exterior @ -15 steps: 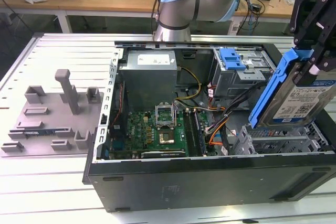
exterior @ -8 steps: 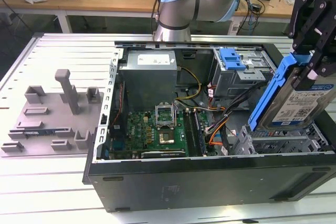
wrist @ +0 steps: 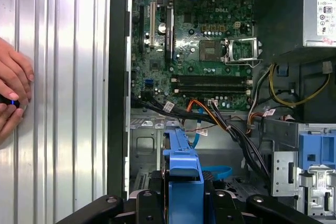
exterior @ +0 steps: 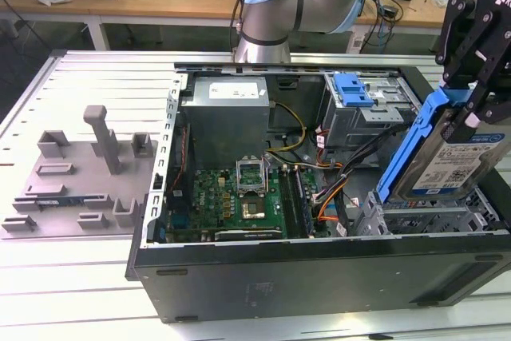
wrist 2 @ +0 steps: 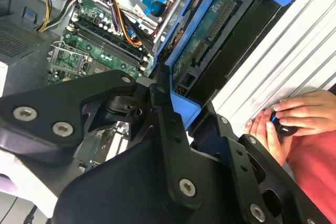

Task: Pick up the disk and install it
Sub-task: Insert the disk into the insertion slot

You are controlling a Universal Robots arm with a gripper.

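Note:
The disk [exterior: 447, 161], a silver drive in a blue plastic bracket, hangs tilted on edge at the exterior view's right. It is over the open computer case [exterior: 319, 277], just above the metal drive cage [exterior: 423, 217] in the case's front corner. My gripper [exterior: 471, 117] is shut on the disk's upper part, its black fingers clamping the blue bracket. In the second wrist view the disk [wrist 2: 210, 35] runs away from the gripper [wrist 2: 168, 106] towards the case's edge. In the first wrist view the bracket's blue edge [wrist: 182, 166] sits between the fingers [wrist: 152, 203], above the cage floor.
Inside the case lie the green motherboard [exterior: 239, 193], cable bundles [exterior: 335, 189], a grey power supply [exterior: 227, 117] and a blue clip [exterior: 353, 89] on the front bay. A grey fixture [exterior: 80, 173] stands on the slatted table at the exterior view's left. A person's hands [wrist 2: 294, 119] rest beside the case.

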